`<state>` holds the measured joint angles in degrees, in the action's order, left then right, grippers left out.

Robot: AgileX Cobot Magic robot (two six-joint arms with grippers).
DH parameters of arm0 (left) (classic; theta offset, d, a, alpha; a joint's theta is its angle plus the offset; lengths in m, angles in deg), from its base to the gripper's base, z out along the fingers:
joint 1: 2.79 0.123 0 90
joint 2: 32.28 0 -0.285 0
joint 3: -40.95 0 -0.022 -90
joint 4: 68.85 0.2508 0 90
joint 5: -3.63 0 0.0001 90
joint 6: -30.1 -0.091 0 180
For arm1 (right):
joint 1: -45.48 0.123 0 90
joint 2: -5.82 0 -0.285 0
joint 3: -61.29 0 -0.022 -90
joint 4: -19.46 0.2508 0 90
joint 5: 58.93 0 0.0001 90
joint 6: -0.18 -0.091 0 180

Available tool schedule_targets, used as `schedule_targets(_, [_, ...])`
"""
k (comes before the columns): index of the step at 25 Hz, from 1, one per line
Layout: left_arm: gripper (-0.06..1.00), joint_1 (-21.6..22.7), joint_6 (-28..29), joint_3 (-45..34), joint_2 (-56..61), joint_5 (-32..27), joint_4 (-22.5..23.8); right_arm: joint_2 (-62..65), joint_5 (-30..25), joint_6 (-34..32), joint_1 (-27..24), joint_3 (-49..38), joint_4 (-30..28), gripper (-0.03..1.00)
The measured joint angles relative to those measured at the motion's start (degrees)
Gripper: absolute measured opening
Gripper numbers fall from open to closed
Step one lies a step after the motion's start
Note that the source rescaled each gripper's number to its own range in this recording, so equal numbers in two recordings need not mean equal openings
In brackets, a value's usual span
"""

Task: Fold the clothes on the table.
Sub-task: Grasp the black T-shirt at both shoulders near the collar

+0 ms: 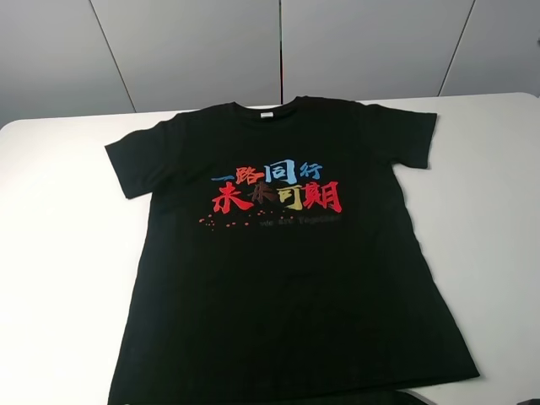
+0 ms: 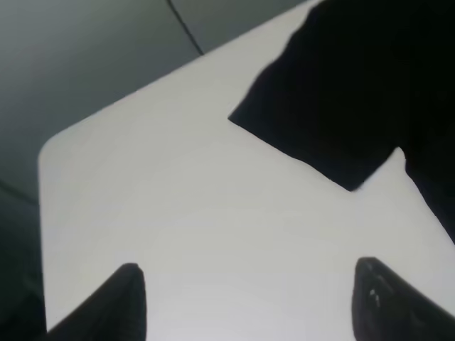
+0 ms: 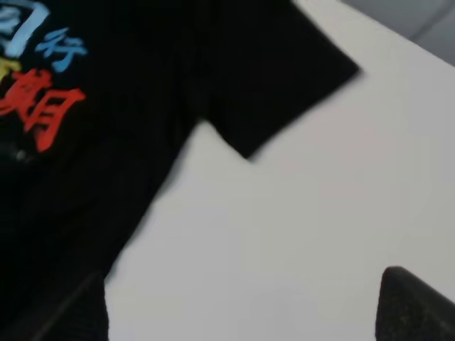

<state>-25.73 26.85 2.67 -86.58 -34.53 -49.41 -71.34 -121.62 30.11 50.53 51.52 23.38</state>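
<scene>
A black T-shirt [image 1: 287, 278] lies flat and face up on the white table [image 1: 59, 253], collar at the far side, with a red, blue and yellow print [image 1: 277, 190] on the chest. My left gripper [image 2: 252, 305] is open and empty over bare table, short of the shirt's left sleeve [image 2: 334, 92]. My right gripper [image 3: 242, 312] is open and empty above the table beside the right sleeve [image 3: 277, 71]; one finger [image 3: 412, 305] shows clearly, the other blends into the shirt. Neither gripper clearly shows in the exterior high view.
Grey wall panels [image 1: 194, 42] stand behind the table. The table's far left corner [image 2: 53, 149] and its edge are well beyond my left gripper. Bare table lies on both sides of the shirt.
</scene>
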Motion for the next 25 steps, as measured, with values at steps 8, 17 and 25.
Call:
schedule_targets(8, [0.80, -11.5, 5.3, 9.0, -25.3, 1.9, 3.7, -22.9, 0.3, 17.8, 7.0, 3.1, 2.3, 0.81])
schedule_targets(17, [0.80, -11.8, 1.8, 16.5, -42.6, -0.7, 4.3, -33.8, 6.2, 29.8, 8.0, 3.1, 12.0, 0.79])
schedule_targets(25, [0.67, -11.8, -10.7, 21.6, -51.2, -7.3, 0.2, -34.7, 11.1, 34.6, 8.0, 3.3, 7.0, 0.79])
